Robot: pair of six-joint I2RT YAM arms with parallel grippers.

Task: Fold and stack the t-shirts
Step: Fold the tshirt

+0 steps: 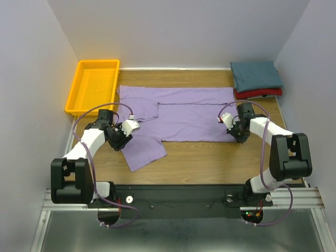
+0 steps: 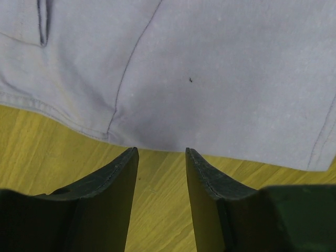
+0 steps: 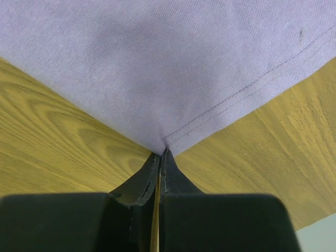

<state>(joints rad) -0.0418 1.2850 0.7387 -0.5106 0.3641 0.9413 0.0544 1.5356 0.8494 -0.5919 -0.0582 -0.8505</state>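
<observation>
Starts nearest with the left gripper (image 2: pixel 161 151) at the near left, low over the table (image 1: pixel 210 157): fingers (image 2: pixel 113 184) apart, bare wood between them, tips right at the hem of the purple shirt (image 1: pixel 184 113), clamped on nothing. Cannot tell of any contact with the cloth. Finds the right gripper (image 3: pixel 159 153) across at the right, a little farther in, fingers pressed together on a stitched corner of that shirt, cloth fanning away from the pinch. Shows the purple shirt lying flat across the middle of the table between the 2 grippers, with 1 flap angling toward the near edge beside the left gripper and a folded layer over its left half. Ends at the far edge: teal shirt (image 1: pixel 255 75), folded into a rectangle, stacked on the red shirt (image 1: pixel 260 93) in the far right corner, just beside the purple shirt's far right corner; tray (image 1: pixel 73 100) in the far left corner, just beside the purple shirt's far left edge.
</observation>
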